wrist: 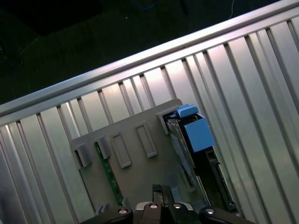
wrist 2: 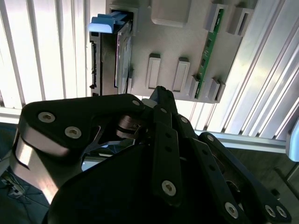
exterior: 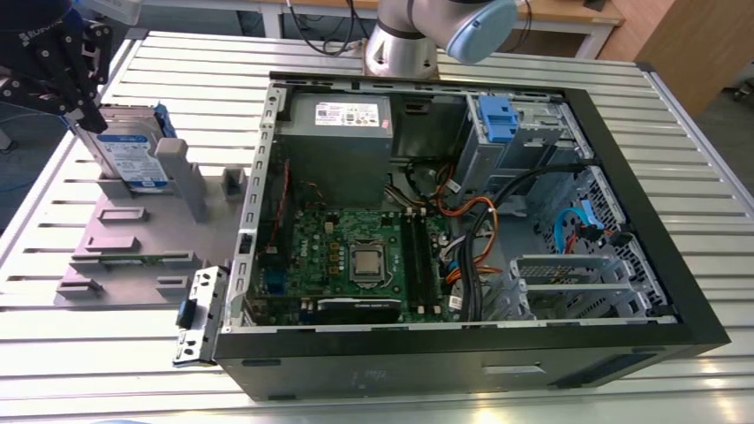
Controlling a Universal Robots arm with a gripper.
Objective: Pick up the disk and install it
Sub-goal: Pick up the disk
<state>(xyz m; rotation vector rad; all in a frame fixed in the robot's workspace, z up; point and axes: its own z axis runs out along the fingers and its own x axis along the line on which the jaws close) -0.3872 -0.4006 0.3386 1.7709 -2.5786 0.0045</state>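
Right, exterior view first: the gripper [exterior: 83, 106] hangs at the view's upper left, just over the top corner of the disk [exterior: 127, 155]; can't tell if it's touching, nor whether it's released or clenched. The disk w/ blue frame stands on edge, slightly tilted, in a slot of the grey fixture plate [exterior: 130, 234], on the slatted metal table [exterior: 118, 371]. The open PC case [exterior: 471, 340] lies beside the plate on the view's right, w/ motherboard [exterior: 353, 256], power supply [exterior: 342, 132] and a blue drive caddy [exterior: 495, 119] inside. Second wrist view: the gripper [wrist 2: 159, 107] sits over the fixture plate [wrist 2: 177, 46], the disk [wrist 2: 119, 51] upright in its slot off to one side and apart from it, a green memory stick [wrist 2: 210, 46] in another slot. First wrist view: the gripper [wrist: 163, 207] at the frame edge, the disk [wrist: 196, 154] on edge at the border of the fixture plate [wrist: 131, 158], the memory stick [wrist: 110, 175] well apart from the disk.
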